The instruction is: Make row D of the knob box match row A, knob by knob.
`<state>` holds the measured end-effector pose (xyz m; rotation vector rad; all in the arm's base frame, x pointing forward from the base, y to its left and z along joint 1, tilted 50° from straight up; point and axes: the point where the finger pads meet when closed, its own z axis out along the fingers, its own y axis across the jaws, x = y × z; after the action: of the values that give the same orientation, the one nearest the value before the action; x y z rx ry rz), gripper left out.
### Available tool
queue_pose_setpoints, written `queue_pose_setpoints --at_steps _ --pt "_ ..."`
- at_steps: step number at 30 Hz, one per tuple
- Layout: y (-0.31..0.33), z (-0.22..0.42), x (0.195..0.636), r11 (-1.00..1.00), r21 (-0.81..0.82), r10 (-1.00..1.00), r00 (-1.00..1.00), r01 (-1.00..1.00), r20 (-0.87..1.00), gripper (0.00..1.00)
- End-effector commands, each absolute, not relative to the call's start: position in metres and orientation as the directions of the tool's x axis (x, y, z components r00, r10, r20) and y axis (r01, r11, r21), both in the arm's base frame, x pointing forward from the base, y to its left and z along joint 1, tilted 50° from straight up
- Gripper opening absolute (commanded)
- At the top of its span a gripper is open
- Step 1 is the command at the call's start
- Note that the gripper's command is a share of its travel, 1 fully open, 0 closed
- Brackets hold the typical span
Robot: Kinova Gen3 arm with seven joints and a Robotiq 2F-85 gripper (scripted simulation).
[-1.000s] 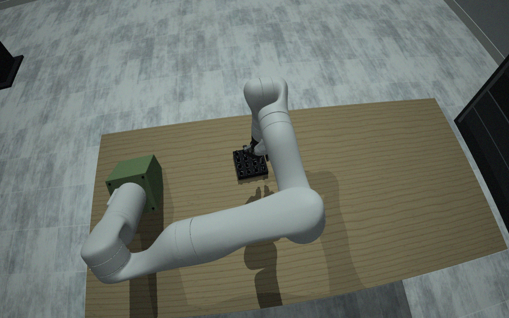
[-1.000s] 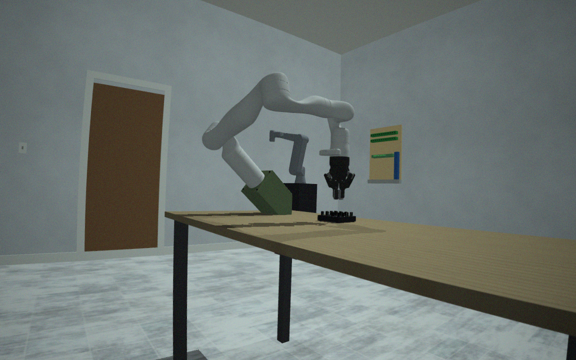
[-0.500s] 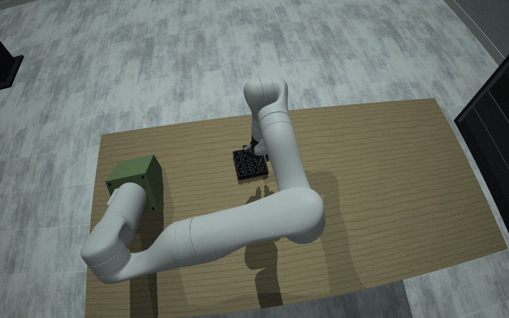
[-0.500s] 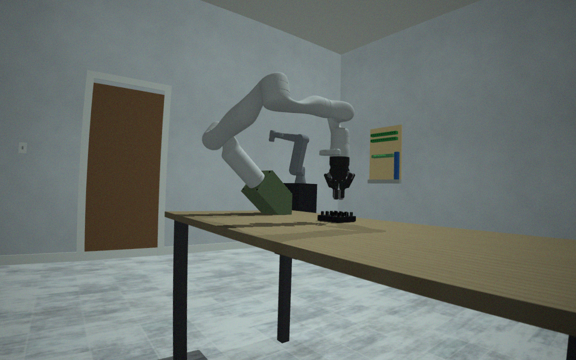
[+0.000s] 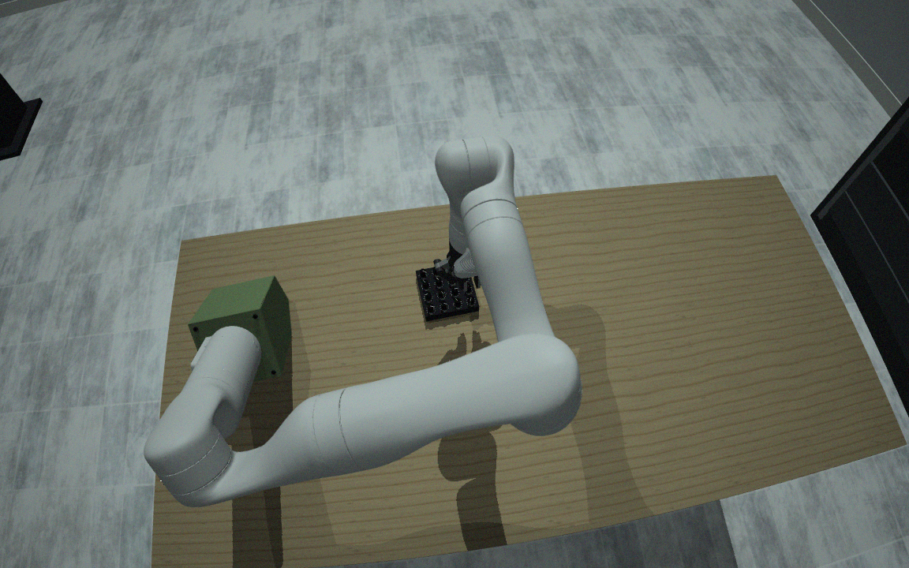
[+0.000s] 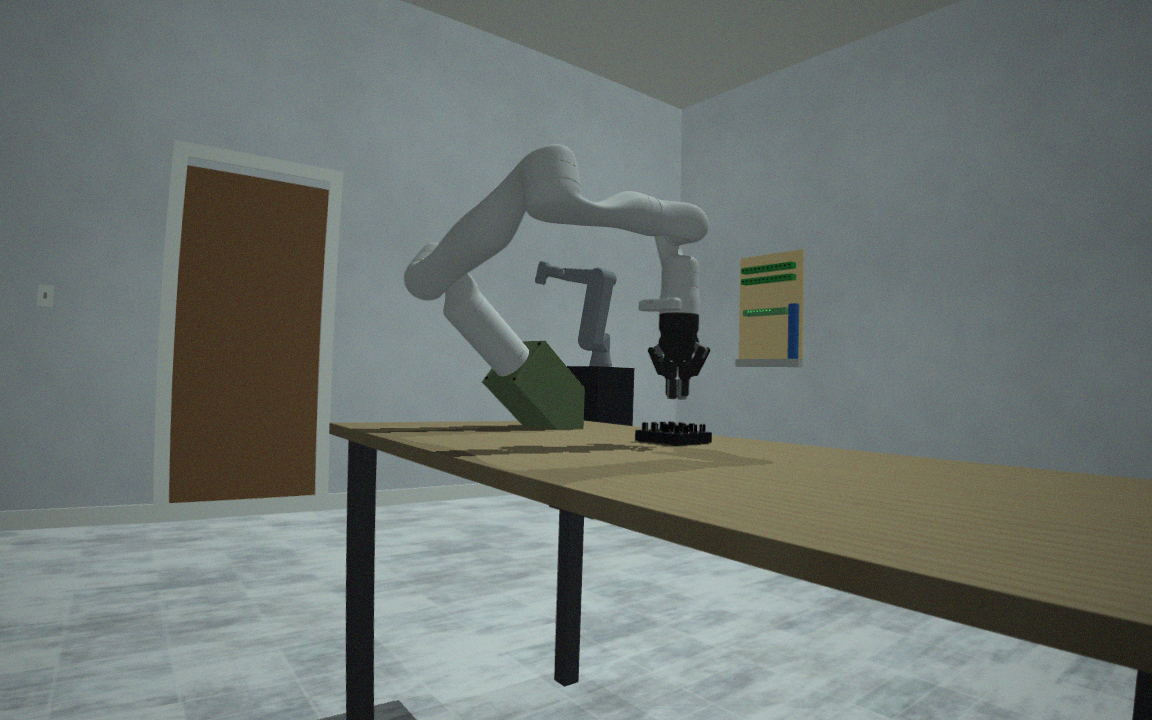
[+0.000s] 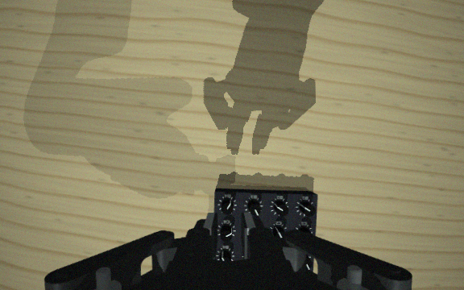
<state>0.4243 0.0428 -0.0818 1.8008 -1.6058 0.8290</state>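
The black knob box (image 5: 449,295) stands on its feet on the wooden table, near the middle. It also shows in the exterior view (image 6: 672,435) and at the bottom of the wrist view (image 7: 265,217), where white pointer lines show on several knobs. My gripper (image 6: 678,392) hangs pointing down a short way above the box, clear of the knobs. In the wrist view its fingers stand narrowly apart with nothing between them, over the left part of the box. The lower rows of knobs are hidden by the gripper body. The wrist and gripper cover the box's upper right corner in the top view.
My arm's green base block (image 5: 242,324) sits at the table's left end. A dark cabinet (image 5: 895,247) stands off the table's right side. A second grey arm on a black pedestal (image 6: 598,358) stands behind the table.
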Motion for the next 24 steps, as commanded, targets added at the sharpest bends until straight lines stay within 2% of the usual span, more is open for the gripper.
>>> queue_pose_setpoints --at_steps 1,24 --pt "0.044 -0.081 0.425 -0.107 0.017 -0.633 0.081 -0.994 0.770 0.19" --pt "0.033 -0.090 0.426 -0.108 0.019 -0.633 0.084 -0.994 0.770 0.19"
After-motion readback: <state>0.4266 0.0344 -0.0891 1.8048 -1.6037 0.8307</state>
